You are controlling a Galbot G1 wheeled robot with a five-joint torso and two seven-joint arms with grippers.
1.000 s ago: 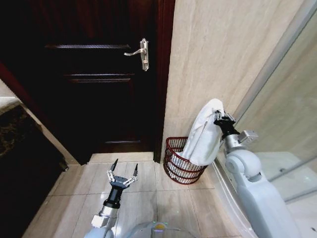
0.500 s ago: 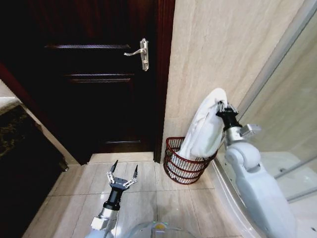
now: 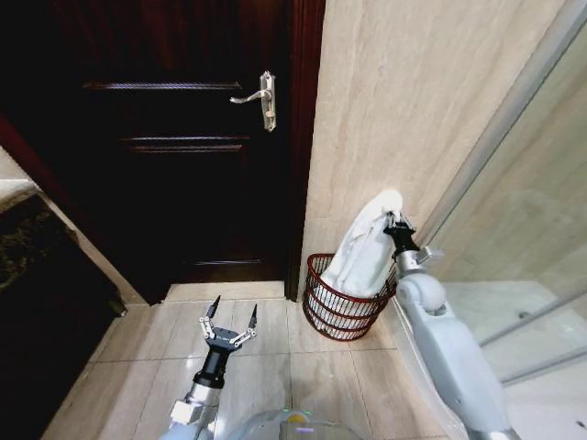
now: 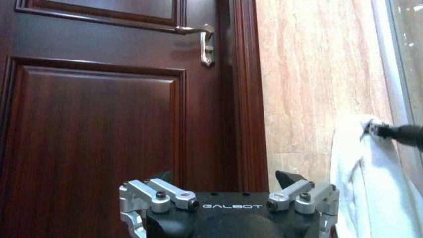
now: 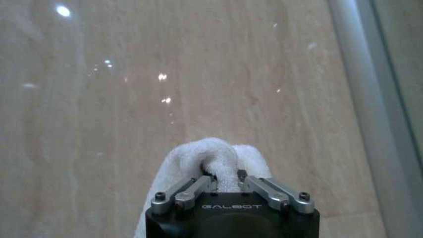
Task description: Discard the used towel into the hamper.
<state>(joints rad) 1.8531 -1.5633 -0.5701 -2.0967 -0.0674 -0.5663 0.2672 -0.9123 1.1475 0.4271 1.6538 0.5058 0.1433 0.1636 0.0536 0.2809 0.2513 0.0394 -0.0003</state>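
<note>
gripping the towel by its top, the right claw hangs it over the hamper at lower centre so it falls in, while the left claw idles open.

Dark wooden door, metal lever handle; beige stone wall; tiled floor

Fluffy white terry towel, dark wire hamper, glossy wood door, polished stone wall.

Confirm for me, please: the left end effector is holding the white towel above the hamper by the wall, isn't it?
Not quite: the right end effector holds the white towel above the hamper by the wall, as the head view shows. The left end effector hovers open over the floor.
</note>
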